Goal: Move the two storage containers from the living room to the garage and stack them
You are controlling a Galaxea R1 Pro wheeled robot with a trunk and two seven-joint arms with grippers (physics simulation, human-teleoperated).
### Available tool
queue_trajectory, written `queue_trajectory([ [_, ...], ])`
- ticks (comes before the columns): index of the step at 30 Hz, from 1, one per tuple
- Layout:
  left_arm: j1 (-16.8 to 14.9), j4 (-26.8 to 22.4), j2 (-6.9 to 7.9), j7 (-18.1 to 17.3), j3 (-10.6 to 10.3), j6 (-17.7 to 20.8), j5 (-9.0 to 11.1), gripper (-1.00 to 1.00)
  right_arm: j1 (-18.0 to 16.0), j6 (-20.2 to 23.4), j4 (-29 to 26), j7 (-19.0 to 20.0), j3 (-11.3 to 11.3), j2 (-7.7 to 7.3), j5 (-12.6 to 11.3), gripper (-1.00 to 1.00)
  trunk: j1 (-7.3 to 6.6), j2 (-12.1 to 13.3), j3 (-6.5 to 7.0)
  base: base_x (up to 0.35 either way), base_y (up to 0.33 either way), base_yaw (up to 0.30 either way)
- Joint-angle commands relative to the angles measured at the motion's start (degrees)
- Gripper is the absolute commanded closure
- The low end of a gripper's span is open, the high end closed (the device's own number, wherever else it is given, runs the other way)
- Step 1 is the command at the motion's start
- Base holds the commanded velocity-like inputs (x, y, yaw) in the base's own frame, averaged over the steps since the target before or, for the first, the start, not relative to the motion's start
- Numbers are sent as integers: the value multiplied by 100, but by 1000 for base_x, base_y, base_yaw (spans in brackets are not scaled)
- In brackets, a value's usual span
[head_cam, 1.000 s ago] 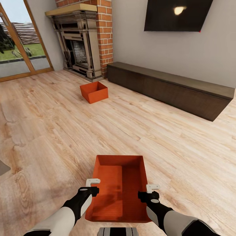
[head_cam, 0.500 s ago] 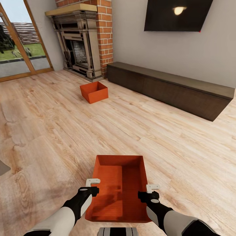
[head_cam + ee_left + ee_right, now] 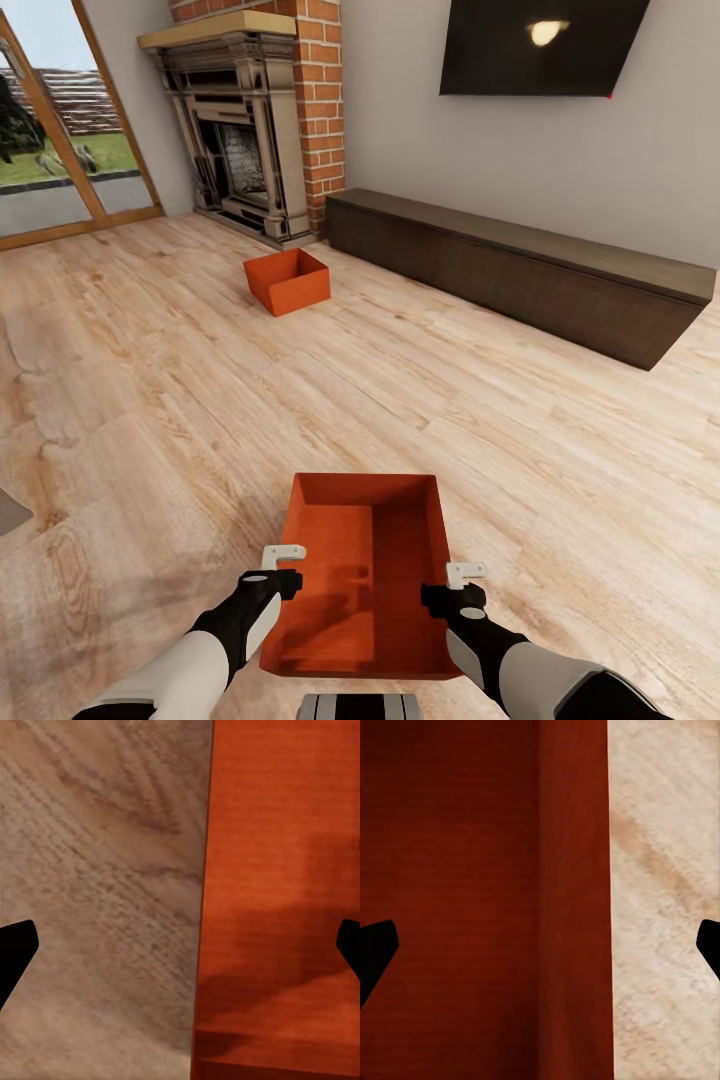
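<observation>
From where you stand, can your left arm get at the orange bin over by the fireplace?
Probably not. The far bin sits well across the wood floor near the fireplace, while the left gripper straddles the near bin's wall; the base would likely have to drive closer.

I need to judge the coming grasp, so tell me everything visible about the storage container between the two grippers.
The near storage container is an orange-red, open-topped rectangular bin with thin straight walls and a flat bottom, empty, upright on the light wood plank floor. The left gripper straddles its left wall and the right gripper its right wall, fingers spread apart and not clamped on either wall.
</observation>
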Motion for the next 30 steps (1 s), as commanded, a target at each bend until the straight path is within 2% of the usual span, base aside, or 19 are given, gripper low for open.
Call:
queue_trajectory([
  [1, 0, -12, -4, 8, 28, 35, -29, -100, -3, -17, 3, -15, 49, 2, -54, -100, -1, -1, -4, 0, 0, 0],
  [30, 0, 56, -7, 28, 28, 0, -11, -100, -3, -15, -3, -15, 57, -1, -43, -100, -1, -1, -4, 0, 0, 0],
])
